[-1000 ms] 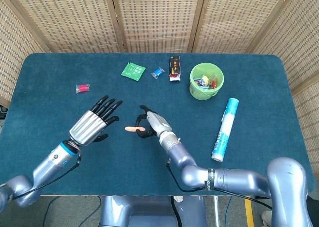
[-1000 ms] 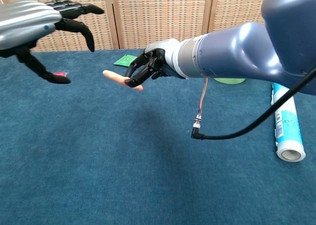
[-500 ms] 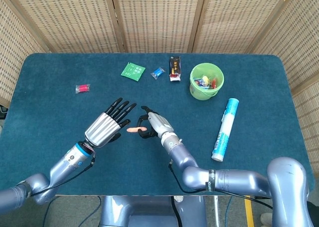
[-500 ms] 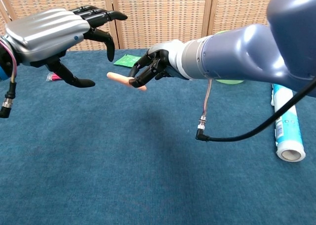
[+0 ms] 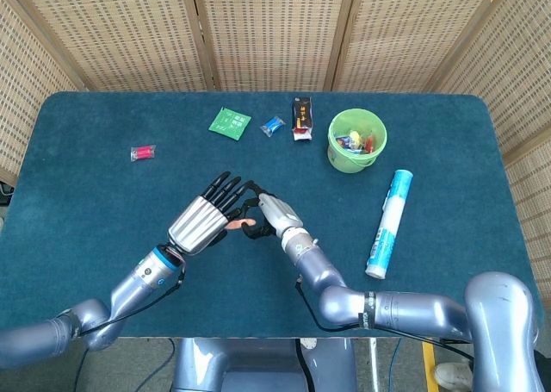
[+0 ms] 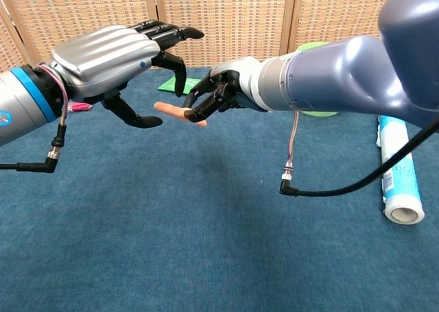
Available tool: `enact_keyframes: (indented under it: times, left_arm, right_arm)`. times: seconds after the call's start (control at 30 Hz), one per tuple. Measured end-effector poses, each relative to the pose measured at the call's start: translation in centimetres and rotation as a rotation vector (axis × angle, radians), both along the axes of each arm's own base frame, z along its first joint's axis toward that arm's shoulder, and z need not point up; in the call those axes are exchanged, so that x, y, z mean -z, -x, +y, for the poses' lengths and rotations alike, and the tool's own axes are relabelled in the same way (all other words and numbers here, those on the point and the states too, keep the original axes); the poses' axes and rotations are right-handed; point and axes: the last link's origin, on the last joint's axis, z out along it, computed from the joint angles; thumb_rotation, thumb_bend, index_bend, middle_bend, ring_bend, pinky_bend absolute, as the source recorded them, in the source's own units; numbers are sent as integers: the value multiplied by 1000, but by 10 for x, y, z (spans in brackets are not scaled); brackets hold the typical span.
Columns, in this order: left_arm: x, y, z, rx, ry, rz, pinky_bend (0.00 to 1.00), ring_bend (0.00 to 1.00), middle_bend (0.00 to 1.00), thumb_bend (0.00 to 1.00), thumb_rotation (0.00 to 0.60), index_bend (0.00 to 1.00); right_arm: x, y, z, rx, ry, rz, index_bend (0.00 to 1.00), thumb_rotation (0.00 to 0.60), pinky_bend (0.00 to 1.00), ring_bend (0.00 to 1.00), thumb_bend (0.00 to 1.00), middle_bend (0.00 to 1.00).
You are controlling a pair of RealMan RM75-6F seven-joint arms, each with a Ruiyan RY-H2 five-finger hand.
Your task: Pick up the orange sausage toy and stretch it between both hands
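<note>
The orange sausage toy (image 6: 175,112) is a short peach-orange stick held above the blue table. My right hand (image 6: 221,94) pinches its right end, and the free end points left. In the head view the toy (image 5: 237,223) shows only as a small tip between the two hands. My left hand (image 6: 116,55) hovers over that free end with fingers spread, its thumb below the toy and its other fingers above, not touching it. From the head view my left hand (image 5: 207,220) nearly meets my right hand (image 5: 269,213).
A green bucket (image 5: 356,140) of small items stands at the back right. A white and blue tube (image 5: 389,222) lies to the right. A green packet (image 5: 229,121), blue wrapper (image 5: 272,126), dark packet (image 5: 302,117) and red candy (image 5: 142,152) lie along the back.
My left hand has moved right and slightly down until it arches over the toy's free end. My right hand, holding the toy, has stayed in place.
</note>
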Motion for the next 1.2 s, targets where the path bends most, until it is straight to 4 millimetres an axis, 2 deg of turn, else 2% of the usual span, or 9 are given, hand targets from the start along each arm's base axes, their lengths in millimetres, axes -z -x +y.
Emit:
enact_keyframes:
  times: [0.47, 1.2]
  left_arm:
    - [18, -9, 2, -5, 5, -11, 0, 0, 0, 312, 600, 504]
    - [24, -10, 3, -6, -3, -24, 0, 0, 0, 377, 600, 576]
  right_arm:
    - [-2, 2, 1, -5, -1, 1, 703, 600, 0, 0, 664, 107]
    - [-3, 6, 1, -3, -5, 5, 705, 600, 0, 0, 666, 108]
